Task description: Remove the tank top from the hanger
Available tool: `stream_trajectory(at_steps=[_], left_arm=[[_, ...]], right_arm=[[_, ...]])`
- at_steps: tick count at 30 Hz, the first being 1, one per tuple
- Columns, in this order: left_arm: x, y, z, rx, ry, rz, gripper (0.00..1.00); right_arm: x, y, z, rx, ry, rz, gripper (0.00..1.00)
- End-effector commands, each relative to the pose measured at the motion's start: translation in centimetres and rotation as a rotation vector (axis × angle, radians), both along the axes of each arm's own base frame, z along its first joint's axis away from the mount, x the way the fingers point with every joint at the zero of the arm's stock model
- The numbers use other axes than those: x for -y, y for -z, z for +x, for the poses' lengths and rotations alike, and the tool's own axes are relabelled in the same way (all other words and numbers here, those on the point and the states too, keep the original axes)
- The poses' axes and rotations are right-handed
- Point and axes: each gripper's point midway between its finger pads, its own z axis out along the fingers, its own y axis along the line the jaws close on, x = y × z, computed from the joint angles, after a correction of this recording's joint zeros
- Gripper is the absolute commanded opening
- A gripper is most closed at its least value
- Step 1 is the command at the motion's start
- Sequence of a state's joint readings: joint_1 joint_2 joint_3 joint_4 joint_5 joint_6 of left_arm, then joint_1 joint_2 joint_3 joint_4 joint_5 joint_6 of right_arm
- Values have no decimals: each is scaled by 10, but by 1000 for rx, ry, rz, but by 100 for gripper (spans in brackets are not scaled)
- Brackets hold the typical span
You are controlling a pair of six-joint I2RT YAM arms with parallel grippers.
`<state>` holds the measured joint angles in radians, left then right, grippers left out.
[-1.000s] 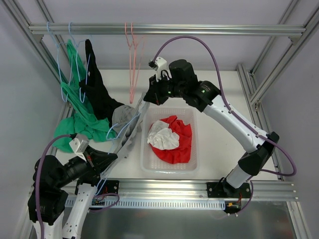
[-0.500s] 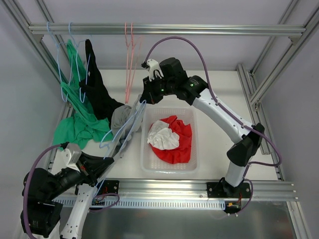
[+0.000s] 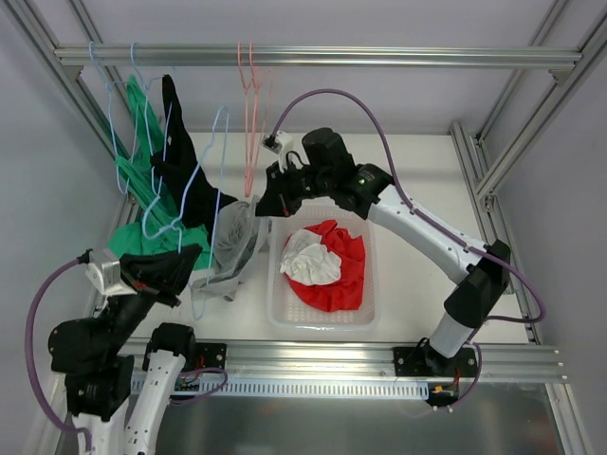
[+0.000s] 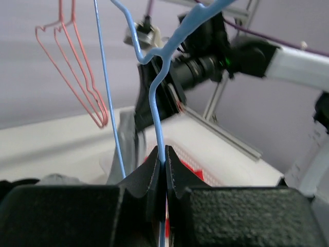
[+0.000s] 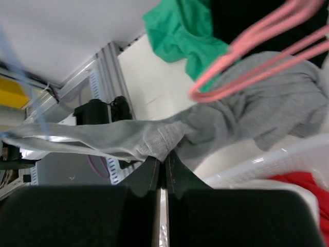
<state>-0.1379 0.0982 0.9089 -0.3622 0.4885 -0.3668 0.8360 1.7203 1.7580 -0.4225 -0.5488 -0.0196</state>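
A light blue wire hanger (image 3: 199, 171) stands nearly upright over the left of the table. My left gripper (image 3: 194, 254) is shut on its lower wire; the left wrist view shows the wire (image 4: 157, 103) pinched between the closed jaws (image 4: 164, 160). A grey tank top (image 3: 232, 237) hangs bunched from the hanger beside the basket. My right gripper (image 3: 258, 207) is shut on a fold of the tank top; the right wrist view shows the ribbed grey cloth (image 5: 247, 118) clamped at the fingertips (image 5: 164, 154) and stretched to the left.
A white basket (image 3: 372, 284) holds red and white clothes. Green (image 3: 142, 242) and black (image 3: 185, 175) garments hang on blue hangers at the left. Pink hangers (image 3: 249, 114) hang from the top rail (image 3: 379, 57), close to my right gripper.
My left gripper has risen and swung left, lifting the hanger from lying slanted to nearly upright. My right gripper has moved left and lower with the grey cloth in it.
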Motion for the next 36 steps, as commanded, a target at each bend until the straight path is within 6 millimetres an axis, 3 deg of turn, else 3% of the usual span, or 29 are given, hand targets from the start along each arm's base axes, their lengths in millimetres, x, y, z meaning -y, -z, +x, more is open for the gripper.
stream_trajectory(at_steps=[1,2,3,5,6,8,9,10,13,14,15,19,23,27,29,30,32,33,34,36], left_arm=[[-8,-68,24,246,-30,-202,0],[-15,-86,27,318,-62,-242,0],[-16,-88,41,314,-80,-249,0],[-25,-102,51,369,-133,-288,0],[-27,-104,63,359,-151,-291,0],[-28,-117,66,396,-168,-275,0],[-26,-122,73,390,-168,-253,0],[-24,-122,78,390,-171,-229,0],[-18,-116,91,372,-159,-178,0],[-18,-114,92,375,-163,-181,0],[-19,-109,94,391,-168,-183,0],[-25,-105,90,473,-213,-171,0],[-20,-101,86,552,-201,-107,0],[-24,-93,99,528,-241,-100,0],[-28,-87,105,475,-265,-102,0],[-31,-85,108,427,-277,-122,0],[-40,-66,117,232,-331,-115,0],[-41,-57,119,165,-333,-109,0],[-40,-48,121,100,-334,-96,0],[-38,-20,120,-66,-326,-71,0]], right_arm=[[-14,-62,-50,90,-114,197,0],[-12,-67,-58,104,-113,208,0],[-16,-56,-72,103,-129,201,0],[-15,-55,-83,144,-109,197,0],[-20,-42,-100,138,-132,172,0],[-22,-26,-100,202,-74,119,0],[-25,-4,-109,203,-71,72,0],[-25,8,-100,218,-3,38,0],[-38,53,-109,205,38,-33,0],[-42,64,-110,204,41,-61,0],[-47,89,-107,199,55,-121,0],[-44,133,-100,160,161,-230,0],[-41,144,-99,172,231,-263,0],[-43,145,-104,161,226,-255,1],[-49,137,-111,158,199,-220,18],[-51,134,-112,151,186,-212,39],[-53,129,-115,157,160,-201,51],[-53,122,-113,165,173,-192,85],[-52,119,-112,170,179,-187,91],[-46,102,-111,193,181,-159,92]])
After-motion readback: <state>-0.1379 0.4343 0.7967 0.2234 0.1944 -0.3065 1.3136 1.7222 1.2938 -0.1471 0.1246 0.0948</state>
